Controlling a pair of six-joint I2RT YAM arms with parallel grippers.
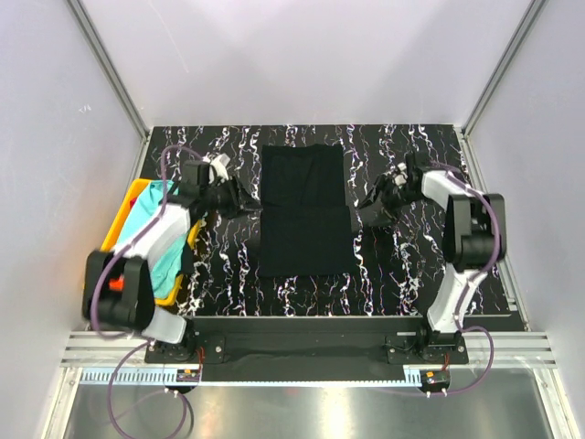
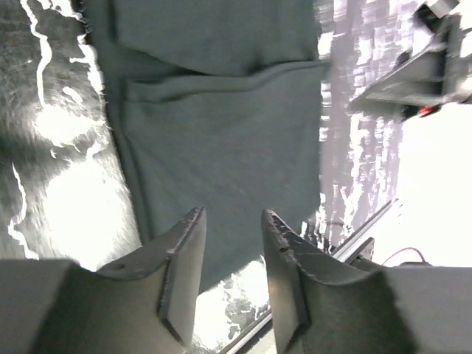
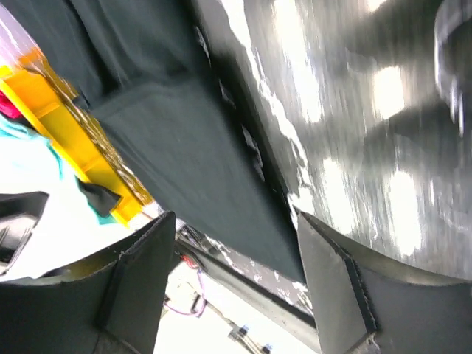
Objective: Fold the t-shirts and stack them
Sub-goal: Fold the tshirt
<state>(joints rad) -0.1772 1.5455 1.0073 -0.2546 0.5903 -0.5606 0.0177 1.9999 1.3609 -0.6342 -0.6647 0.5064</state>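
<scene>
The black table (image 1: 411, 265) with its white marbling spreads in front of me. In the middle of it lies the black t-shirt (image 1: 304, 210), flat and folded into a long strip that runs away from my bases, its near part a little wider than its far part. It sits between my two arms.

At the table's left edge stands the yellow bin (image 1: 126, 208). The turquoise t-shirt (image 1: 160, 236) is heaped in it and spills over its rim, partly hidden under my left arm. My right wrist camera looks across the black cloth and also catches a sliver of red-pink cloth (image 3: 6, 103) at the bin, too small to say more.

My left gripper (image 1: 245, 208) is at the black shirt's left edge, about halfway along. From the wrist, my left fingers (image 2: 181, 258) stand apart above the cloth with nothing between them: released, holding nothing.

My right gripper (image 1: 366, 207) is at the shirt's right edge, opposite the left one. My right fingers (image 3: 144, 273) are spread wider, the shirt's folded edge showing through the gap below them, and they too grasp nothing.
</scene>
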